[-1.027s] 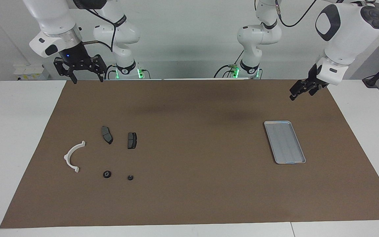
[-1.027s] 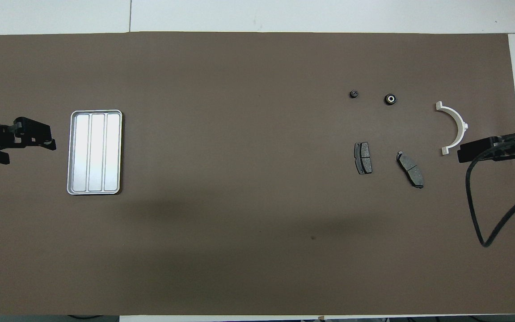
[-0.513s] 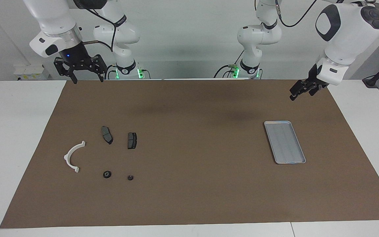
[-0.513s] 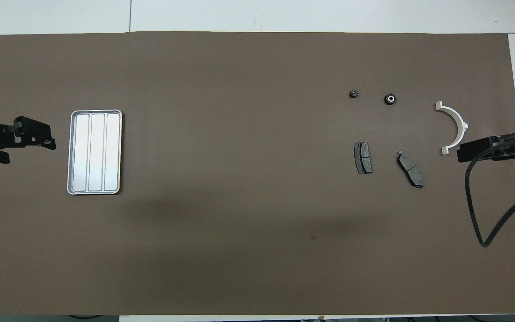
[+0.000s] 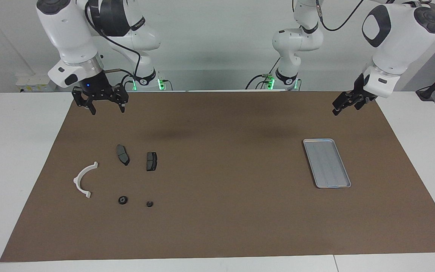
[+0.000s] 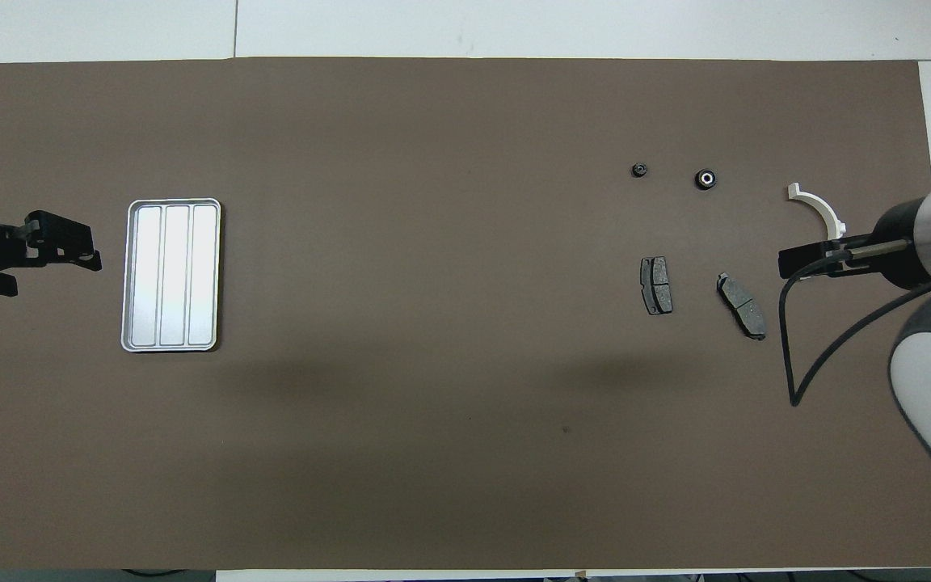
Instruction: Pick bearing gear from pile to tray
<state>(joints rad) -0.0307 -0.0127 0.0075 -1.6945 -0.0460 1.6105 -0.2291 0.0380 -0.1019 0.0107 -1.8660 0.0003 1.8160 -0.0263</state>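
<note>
Right gripper (image 5: 106, 110) is held in the air over the brown mat (image 5: 217, 211) about midway between the robots' edge and the far edge, right arm's end; fingers are seen spread, nothing gripped. In the overhead view it covers part of the white half-ring bracket (image 6: 819, 206)

Left gripper (image 5: 347, 104) is held up over the middle of the mat's left-arm end, near the tray (image 5: 326, 163) but not above it; fingers are taken as spread, nothing held, arm parked

Pile is laid out at the right arm's end. Nearest the robots: two dark grey brake pads (image 5: 123, 154) (image 5: 151, 161) side by side, apart from each other. The bracket is set beside them toward the table end, flat on the mat

Farthest out: two small black round pieces. The larger one, the bearing gear (image 5: 122, 200), with a light centre seen from overhead, is beside the smaller one (image 5: 149, 204), both untouched

Tray is flat on the mat at the left arm's end, well apart from the pile, grooves visible, nothing in it
</note>
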